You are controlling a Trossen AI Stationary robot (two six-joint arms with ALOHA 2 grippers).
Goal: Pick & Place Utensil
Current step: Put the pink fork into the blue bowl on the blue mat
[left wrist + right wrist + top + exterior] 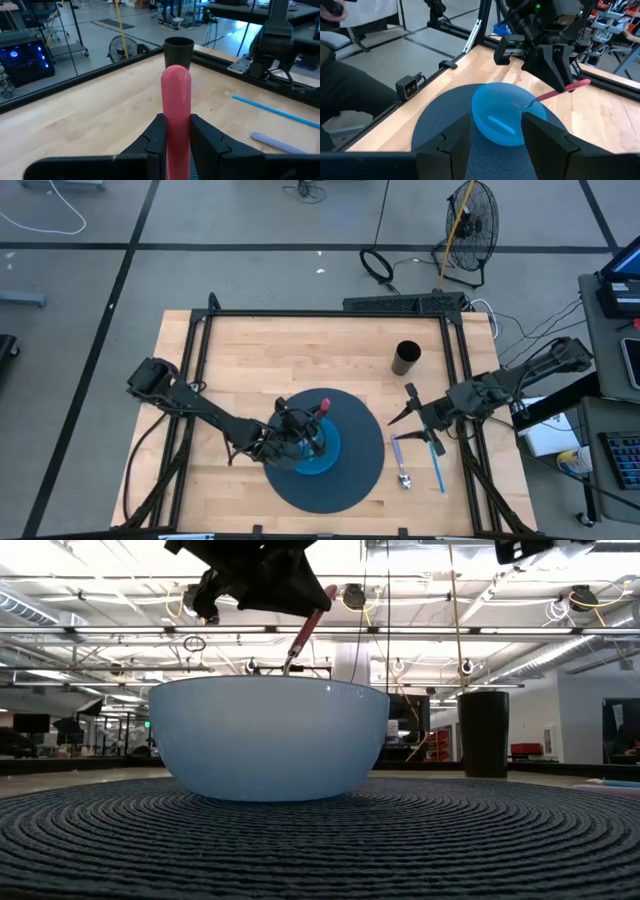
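Fingers of the left gripper are clamped on the pink-handled fork, which hangs slanted over the blue bowl, handle up and tines low above the inside. The fork's long axis tips toward the bowl, so, by my reading, a release now would drop it tines-first inside; the bowl's rim lies close beneath the fork, on the round dark placemat. Just beyond the mat's right edge lie a blue straw-like stick and a lavender-handled spoon, roughly parallel, long axes running front to back on the wooden table. The right gripper hovers near their far ends, jaws apart and empty, clearly the nearer arm for them. Farther back stands a black cup, with bare table around it.
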